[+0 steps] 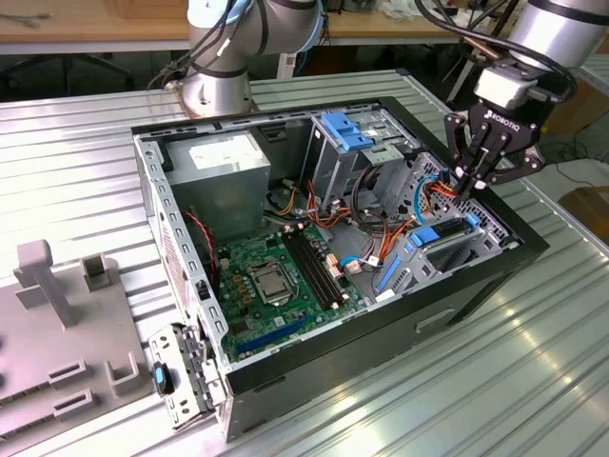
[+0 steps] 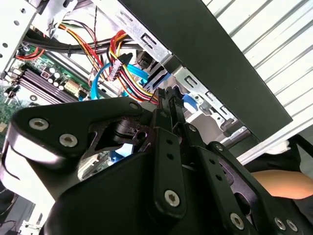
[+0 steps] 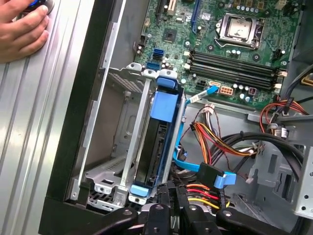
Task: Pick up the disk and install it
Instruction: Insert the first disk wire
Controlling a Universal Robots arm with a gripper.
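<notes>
One desk (image 1: 86,162): ribbed metal sheet, carrying the case and the grey fixture I see in the exterior view.
Computer case (image 1: 381,328): black tower lying on its side on the desk, side panel off, taking up the middle of the exterior view.
Arm (image 1: 561,29): my arm enters at the top corner on the exterior view's right and reaches down over the case's corner on that side.
Grey fixture (image 1: 57,324): pale block with posts and slots, low on the exterior view's left, on the desk and apart from the case.
Power supply (image 1: 224,167): grey box with a white label, in the case's upper corner toward the exterior view's left.
Motherboard (image 1: 276,276): green board flat on the case floor, centre of the exterior view.
Drive cage (image 3: 132,142): bare metal frame against the case's black wall, seen in the first wrist view.
Disk (image 3: 159,137): dark body with bright blue rails, standing on edge inside the drive cage between its metal bars; it is not in my grip.
Pincer (image 3: 172,193): closed, fingertips almost together, perhaps with a thin cable between them, sitting just beside the end of the disk; I cannot tell whether they touch it.
Cables (image 3: 215,142): red, yellow and orange wires with a flat blue lead, right beside the disk and the pincer tips.
Hand (image 3: 19,29): a person's hand rests on the desk outside the case.
</notes>
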